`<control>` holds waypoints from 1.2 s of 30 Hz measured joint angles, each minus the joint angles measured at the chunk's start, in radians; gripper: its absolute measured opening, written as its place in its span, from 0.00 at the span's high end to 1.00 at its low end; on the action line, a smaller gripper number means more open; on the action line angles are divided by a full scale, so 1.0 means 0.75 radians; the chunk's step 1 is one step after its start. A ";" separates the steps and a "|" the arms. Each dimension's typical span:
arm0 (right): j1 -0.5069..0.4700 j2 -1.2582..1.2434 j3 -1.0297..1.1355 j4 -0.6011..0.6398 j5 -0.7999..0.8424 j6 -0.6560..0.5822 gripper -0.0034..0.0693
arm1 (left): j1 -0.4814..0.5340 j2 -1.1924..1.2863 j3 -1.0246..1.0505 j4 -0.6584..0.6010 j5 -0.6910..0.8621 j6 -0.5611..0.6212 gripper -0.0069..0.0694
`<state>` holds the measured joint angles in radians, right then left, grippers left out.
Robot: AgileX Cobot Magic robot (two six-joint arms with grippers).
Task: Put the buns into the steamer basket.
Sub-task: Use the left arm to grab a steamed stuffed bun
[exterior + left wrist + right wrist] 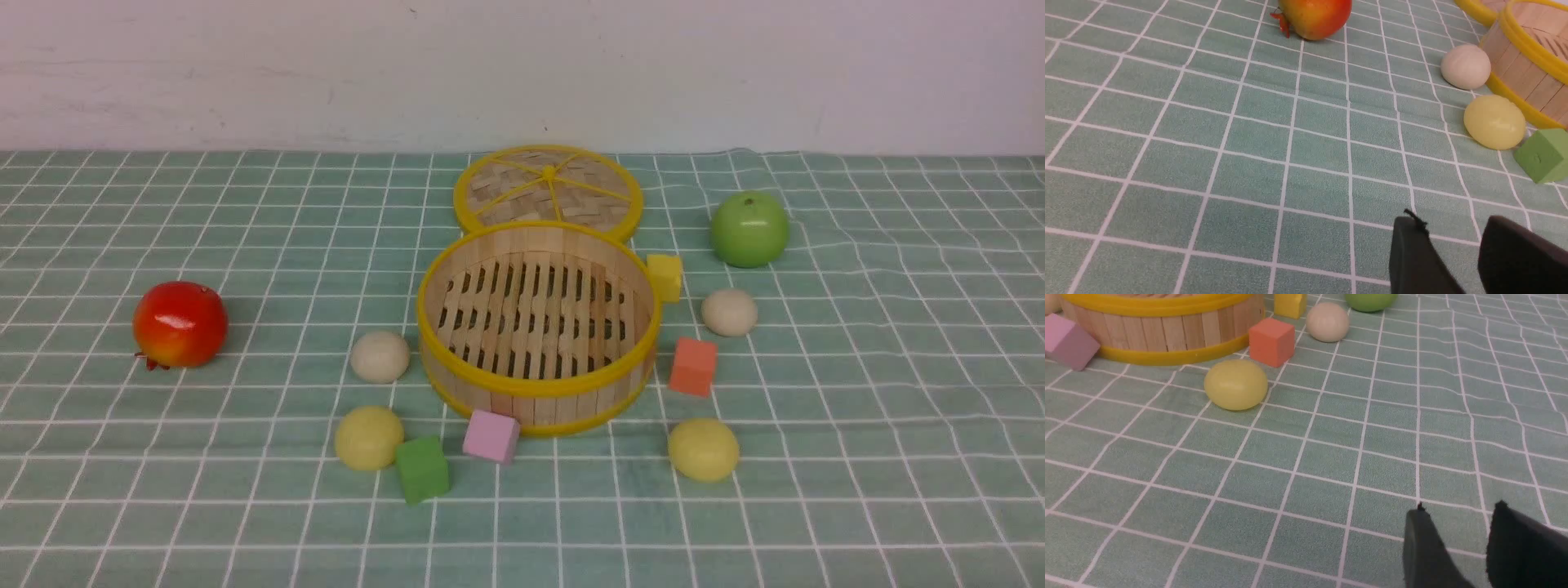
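Over at the left of the front view, a shiny red pomegranate sits by itself on the checked green cloth. Next, left of centre, there's a cream bun close to the steamer basket, and below it in the frame a pale yellow bun with a green cube right up beside it. A pink cube comes next, at the basket's near side.

The bamboo steamer basket takes the middle of the frame — nothing in it but its slatted floor — and its woven lid lies behind, upper centre. Just right of the basket is a yellow cube, with an orange-red cube lower down. Another pale yellow bun rests lower right of centre, a second cream bun above it, and a green apple toward the upper right.

Each wrist view has dark fingers at its lower right. The left gripper stands open, holding nothing; so does the right gripper — a gap between its fingers, only cloth showing there.
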<state>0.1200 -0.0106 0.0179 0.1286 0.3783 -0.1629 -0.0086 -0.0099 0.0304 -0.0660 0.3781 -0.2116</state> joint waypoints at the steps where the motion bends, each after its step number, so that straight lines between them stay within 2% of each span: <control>1: 0.000 0.000 0.000 0.000 0.000 0.000 0.62 | 0.000 0.000 0.000 0.000 0.000 0.000 0.60; 33: 0.000 0.000 0.000 -0.008 0.000 0.000 0.62 | 0.000 0.000 0.000 0.000 0.000 0.000 0.60; 36: 0.000 0.000 0.000 -0.008 0.000 0.000 0.62 | 0.000 0.000 0.000 -0.085 -0.040 -0.039 0.60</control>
<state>0.1200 -0.0106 0.0179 0.1225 0.3783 -0.1629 -0.0086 -0.0099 0.0304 -0.1296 0.3481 -0.2409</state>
